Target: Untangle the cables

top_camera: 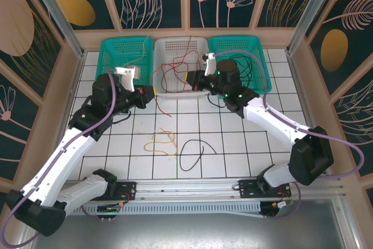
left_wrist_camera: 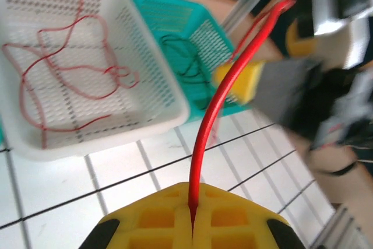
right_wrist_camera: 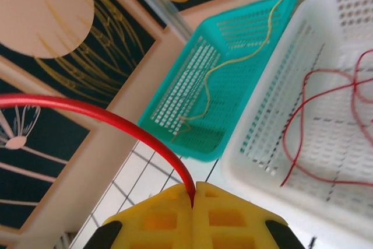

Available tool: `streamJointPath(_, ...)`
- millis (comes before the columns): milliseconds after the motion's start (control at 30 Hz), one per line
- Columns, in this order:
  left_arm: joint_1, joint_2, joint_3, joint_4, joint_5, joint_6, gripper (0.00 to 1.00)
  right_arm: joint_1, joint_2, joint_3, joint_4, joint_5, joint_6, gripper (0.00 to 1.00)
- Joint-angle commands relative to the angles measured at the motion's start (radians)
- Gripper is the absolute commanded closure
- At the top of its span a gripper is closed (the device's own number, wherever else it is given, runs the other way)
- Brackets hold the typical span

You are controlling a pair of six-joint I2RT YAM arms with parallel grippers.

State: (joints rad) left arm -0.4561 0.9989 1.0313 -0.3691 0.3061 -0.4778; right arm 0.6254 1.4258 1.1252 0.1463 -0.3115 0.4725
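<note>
Where the tiled table (top_camera: pixel 233 138) meets the white basket (top_camera: pixel 175 44), the left hand (left_wrist_camera: pixel 192 217) and right hand (right_wrist_camera: pixel 193 202) are each clamped on a red cable (left_wrist_camera: pixel 215 115). The right wrist view shows a yellow wire (right_wrist_camera: pixel 239 59) in a teal basket (right_wrist_camera: pixel 186 86). On open tiles nearer the bases lie a yellow cable (top_camera: pixel 165 142) and a black cable (top_camera: pixel 181 154).

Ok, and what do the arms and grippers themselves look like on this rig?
The left arm and right arm have white links and black joints with small green lights. A thick lilac cable runs along each. The left gripper and right gripper have yellow finger pads moulded in a square-recessed grid, with black edges.
</note>
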Motion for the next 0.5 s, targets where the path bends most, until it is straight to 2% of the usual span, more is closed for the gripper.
streamJointPath(0, 0.004, 0.031, -0.037, -0.097, -0.099, 0.094, 1.00, -0.023, 0.009, 0.123, -0.096, 0.048, -0.067, 1.00)
streamJointPath(300, -0.043, 0.091, -0.032, -0.127, -0.179, 0.189, 1.00, -0.044, 0.138, 0.428, -0.396, 0.181, -0.204, 1.00)
streamJointPath(400, -0.046, 0.113, -0.039, -0.086, -0.184, 0.154, 1.00, -0.044, 0.188, 0.498, -0.450, 0.217, -0.204, 1.00)
streamJointPath(433, -0.046, 0.115, -0.042, -0.060, -0.187, 0.129, 0.94, -0.045, 0.207, 0.524, -0.469, 0.234, -0.201, 1.00)
streamJointPath(467, -0.046, 0.115, -0.043, -0.038, -0.192, 0.107, 0.81, -0.045, 0.223, 0.548, -0.483, 0.246, -0.201, 1.00)
